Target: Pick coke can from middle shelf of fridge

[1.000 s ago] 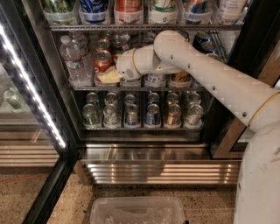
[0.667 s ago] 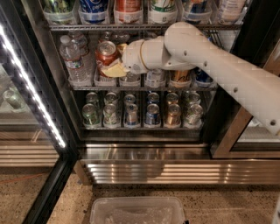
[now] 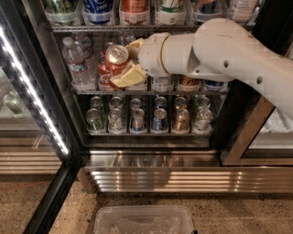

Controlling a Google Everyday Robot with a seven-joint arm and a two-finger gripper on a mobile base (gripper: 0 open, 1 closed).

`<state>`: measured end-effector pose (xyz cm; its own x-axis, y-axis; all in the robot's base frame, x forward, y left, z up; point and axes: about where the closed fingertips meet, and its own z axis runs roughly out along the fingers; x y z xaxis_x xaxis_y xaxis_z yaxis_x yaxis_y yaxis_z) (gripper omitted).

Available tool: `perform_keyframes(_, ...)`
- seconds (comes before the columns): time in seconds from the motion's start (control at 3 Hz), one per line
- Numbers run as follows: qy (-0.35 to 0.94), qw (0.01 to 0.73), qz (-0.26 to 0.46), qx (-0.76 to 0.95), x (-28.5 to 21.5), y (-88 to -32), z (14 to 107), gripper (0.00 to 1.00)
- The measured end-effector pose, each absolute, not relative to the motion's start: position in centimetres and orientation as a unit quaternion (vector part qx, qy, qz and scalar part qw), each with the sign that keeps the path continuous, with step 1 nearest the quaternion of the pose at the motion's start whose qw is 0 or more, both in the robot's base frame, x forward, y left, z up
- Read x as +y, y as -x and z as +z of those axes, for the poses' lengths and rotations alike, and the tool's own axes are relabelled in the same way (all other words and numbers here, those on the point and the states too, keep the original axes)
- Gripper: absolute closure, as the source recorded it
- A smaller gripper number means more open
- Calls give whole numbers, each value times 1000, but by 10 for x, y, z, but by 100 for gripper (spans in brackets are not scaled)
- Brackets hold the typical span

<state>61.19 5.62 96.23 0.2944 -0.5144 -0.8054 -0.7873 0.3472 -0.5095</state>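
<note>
Since 1 second ago, the end effector (image 3: 121, 64) has moved a little up and to the right, carrying the coke can (image 3: 115, 55) with it. Its 2 cream fingers (image 3: 132, 76) pinch the can, 1 across the lower side and 1 against the upper right edge. The can is tilted, with its silver top and pull tab turned toward the camera. Its base is hidden behind the lower finger.

It hangs over the front left part of the middle shelf (image 3: 87, 93), just right of the water bottles (image 3: 78, 61). Another red can (image 3: 102, 73) stands on the rack just behind and left of it. The white arm (image 3: 219, 50) reaches in from the right and crosses the front of this shelf. Below the arm a pale can (image 3: 162, 85), a copper-brown can (image 3: 187, 83) and a blue can (image 3: 213, 85) show on the same rack.

The lower rack holds short cans (image 3: 137, 119) in 6 lanes, 2 deep. The top rack carries drink cans (image 3: 132, 8). Along the open door on the left runs a white LED strip (image 3: 36, 101). The fridge (image 3: 183, 180) ends in a ribbed steel base. In front of it, on the speckled floor, sits a clear plastic bin (image 3: 105, 217).
</note>
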Motion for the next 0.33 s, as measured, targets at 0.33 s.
perform_keyframes(0.33,559,579,118,582,56,-612,962,100)
